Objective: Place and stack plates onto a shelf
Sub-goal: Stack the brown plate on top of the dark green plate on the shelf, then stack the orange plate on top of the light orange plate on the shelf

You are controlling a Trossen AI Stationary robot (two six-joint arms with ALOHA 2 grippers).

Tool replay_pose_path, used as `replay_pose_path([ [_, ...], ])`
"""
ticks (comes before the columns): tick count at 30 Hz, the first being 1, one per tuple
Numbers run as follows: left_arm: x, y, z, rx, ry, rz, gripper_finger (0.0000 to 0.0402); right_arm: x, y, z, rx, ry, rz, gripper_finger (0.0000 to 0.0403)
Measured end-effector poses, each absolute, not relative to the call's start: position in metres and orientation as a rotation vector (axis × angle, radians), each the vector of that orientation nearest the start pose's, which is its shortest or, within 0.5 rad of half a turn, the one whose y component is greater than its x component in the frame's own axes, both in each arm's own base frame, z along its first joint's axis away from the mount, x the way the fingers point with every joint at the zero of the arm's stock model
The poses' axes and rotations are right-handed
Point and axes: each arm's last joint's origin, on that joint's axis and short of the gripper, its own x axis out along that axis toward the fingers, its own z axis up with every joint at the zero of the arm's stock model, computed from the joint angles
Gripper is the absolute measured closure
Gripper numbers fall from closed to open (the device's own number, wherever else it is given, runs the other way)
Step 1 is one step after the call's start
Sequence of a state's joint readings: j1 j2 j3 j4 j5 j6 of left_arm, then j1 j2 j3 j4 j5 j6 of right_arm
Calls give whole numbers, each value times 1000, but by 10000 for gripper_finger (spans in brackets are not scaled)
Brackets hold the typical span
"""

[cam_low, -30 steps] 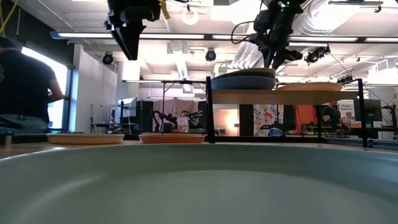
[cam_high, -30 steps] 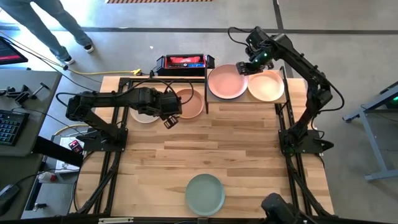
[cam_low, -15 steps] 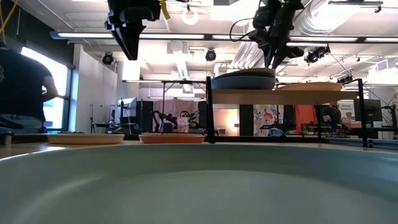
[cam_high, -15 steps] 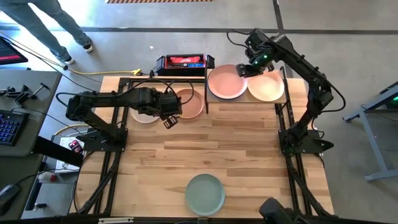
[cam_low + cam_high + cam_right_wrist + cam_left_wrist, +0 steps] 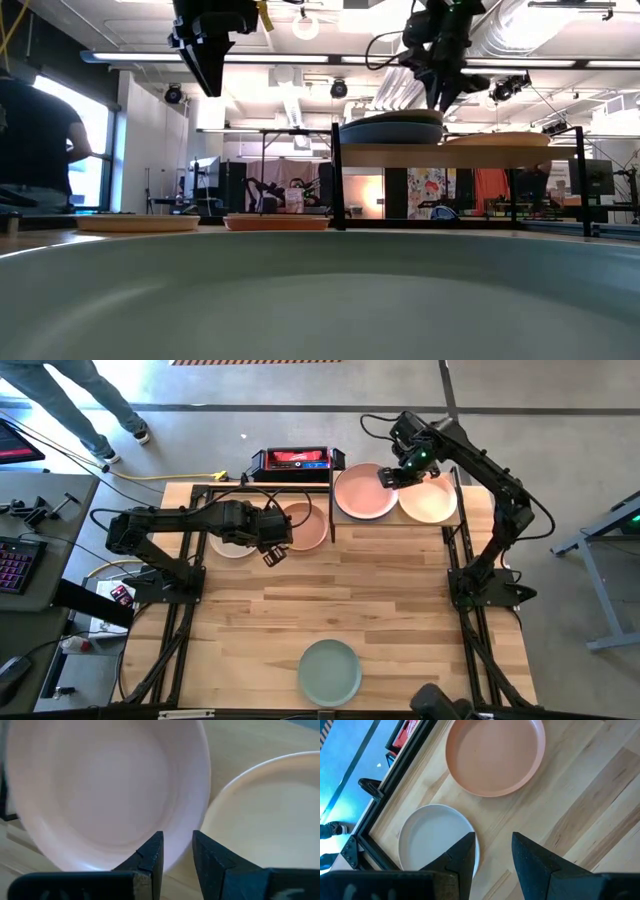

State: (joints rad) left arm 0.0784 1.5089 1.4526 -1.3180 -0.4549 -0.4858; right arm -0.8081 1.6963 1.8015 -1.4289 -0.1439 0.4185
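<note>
The shelf [image 5: 396,524] stands at the table's far right. On it sit a pale pink plate [image 5: 362,495], the top of a stack [image 5: 390,128], and beside it a cream plate [image 5: 430,502]. My right gripper [image 5: 386,477] [image 5: 177,851] hovers open, with a narrow gap, just over the pink plate's rim on the side facing the cream plate. My left gripper [image 5: 272,551] [image 5: 493,851] hangs open high above the table, between a salmon plate [image 5: 304,526] and a whitish plate [image 5: 230,544] that lie flat on the wood. A sage green plate [image 5: 330,671] lies near the near edge.
A red and black box [image 5: 296,459] sits past the far edge, next to the shelf. Black shelf posts [image 5: 336,175] stand between the salmon plate and the shelf. Bare wood spans the table's middle [image 5: 350,590]. A person [image 5: 40,130] stands in the room at the left.
My right gripper has shifted a little toward the table's near edge over the pink plate, staying just above its rim. My left arm and all the plates have kept still.
</note>
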Motion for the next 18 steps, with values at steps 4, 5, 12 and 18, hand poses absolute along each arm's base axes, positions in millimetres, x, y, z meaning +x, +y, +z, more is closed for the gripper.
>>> replay_pose_path([
  [4,268,34,321,-140,1214,759,286,226,-225,351,956,1125,-826,320],
  [5,268,34,321,-140,1214,759,286,226,-225,350,956,1129,-827,320],
  [12,268,34,321,-139,1213,760,286,223,-222,360,948,1114,-815,320],
  [18,270,35,322,-92,1216,727,286,220,-217,396,862,1020,-784,320],
])
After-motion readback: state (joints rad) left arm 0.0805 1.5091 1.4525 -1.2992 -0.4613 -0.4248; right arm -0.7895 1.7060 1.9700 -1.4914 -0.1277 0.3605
